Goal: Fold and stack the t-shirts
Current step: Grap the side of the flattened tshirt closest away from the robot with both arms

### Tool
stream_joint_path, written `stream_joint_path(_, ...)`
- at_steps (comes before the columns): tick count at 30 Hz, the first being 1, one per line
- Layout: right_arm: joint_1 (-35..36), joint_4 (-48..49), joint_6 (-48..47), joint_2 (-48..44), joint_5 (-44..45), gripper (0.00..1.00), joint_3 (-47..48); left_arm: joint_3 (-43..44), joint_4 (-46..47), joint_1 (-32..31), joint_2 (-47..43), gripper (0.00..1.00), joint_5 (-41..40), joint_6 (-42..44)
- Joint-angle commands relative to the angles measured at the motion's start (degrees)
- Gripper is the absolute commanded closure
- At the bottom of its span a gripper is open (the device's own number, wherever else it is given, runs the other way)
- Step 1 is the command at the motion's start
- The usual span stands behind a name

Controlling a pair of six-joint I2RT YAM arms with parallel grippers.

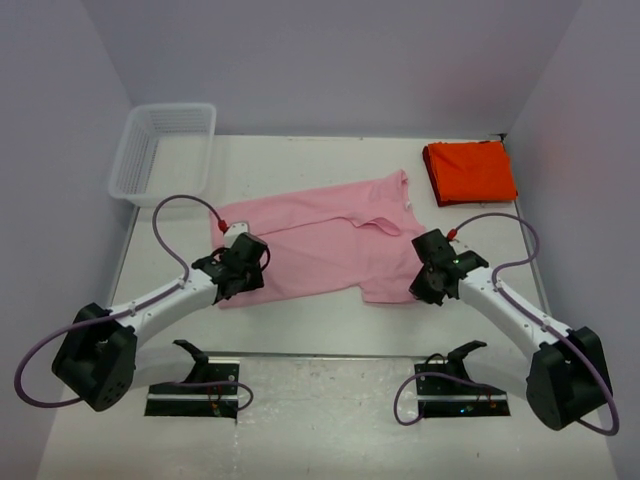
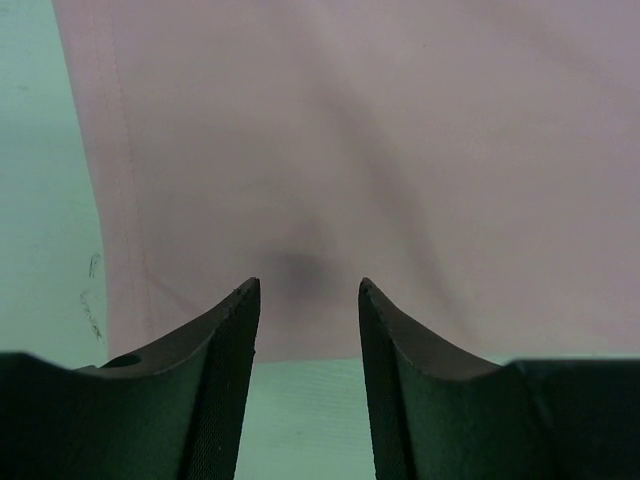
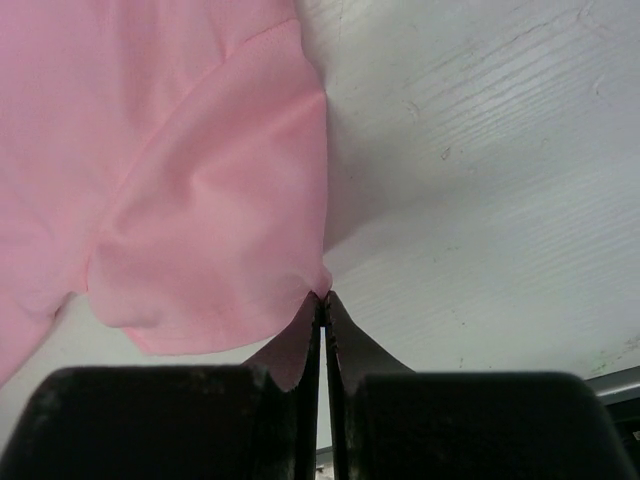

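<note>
Fold step, grasp stage: the light pink soft cloth t-shirt (image 1: pixel 320 245) is spread flat between both arms. The right pincer (image 3: pixel 324 297) is pressed together on its sleeve corner. The left pincer (image 2: pixel 308 288) has its jaws apart, with the hem edge right at its tips and nothing gripped. The bright orange-red folded cloth t-shirt (image 1: pixel 470 172) lies well beyond the right pincer. Likely next: left pinches the hem, then both lift and fold over.
</note>
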Motion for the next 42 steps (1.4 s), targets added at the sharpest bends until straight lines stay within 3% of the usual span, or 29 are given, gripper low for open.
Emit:
stream_joint_path(1, 0.3, -0.8, -2.8, -1.4, 2.1, 1.00, 0.9, 0.3, -5.0, -0.4, -2.1, 0.54, -2.2, -4.3)
stream_joint_path(10, 0.5, 3.1, -5.2, -0.8, -1.9, 1.00, -0.7, 2.5, -24.6, -2.4, 0.0, 0.67, -11.3, -19.6)
stream_joint_path(13, 0.5, 3.4, -6.0, -0.9, -2.7, 1.00, -0.8, 3.1, -29.4, -2.4, 2.7, 0.64, -11.7, -28.4)
stream_joint_path(16, 0.5, 4.2, -6.4, -1.3, -3.4, 1.00, -1.4, 2.2, -29.8, -2.3, 1.6, 0.64, -11.0, -30.0)
stream_joint_path(20, 0.5, 5.6, -7.1, -1.5, -4.4, 1.00, -2.2, 3.6, -29.3, -2.3, -1.5, 0.58, -11.0, -28.8)
stream_joint_path(21, 0.5, 5.6, -7.2, -1.4, -4.4, 1.00, -2.1, 3.7, -29.0, -2.2, -1.6, 0.49, -10.8, -28.5)
stream_joint_path(24, 0.5, 5.6, -7.4, -1.5, -4.8, 1.00, -1.9, 3.9, -28.2, -2.0, -1.3, 0.40, -10.7, -27.6)
stream_joint_path(27, 0.4, 5.2, -7.4, -2.1, -4.9, 1.00, -2.0, 3.3, -26.4, -1.3, -0.4, 0.39, -10.3, -26.4)
stream_joint_path(34, 0.4, 4.4, -7.2, -4.0, -4.9, 1.00, -1.9, 1.2, -21.6, 2.7, 1.0, 0.43, -8.6, -21.3)
stream_joint_path(42, 0.5, 3.8, -6.6, -4.0, -4.7, 1.00, -1.8, -1.2, -15.7, 6.9, 1.9, 0.60, -3.6, -16.7)
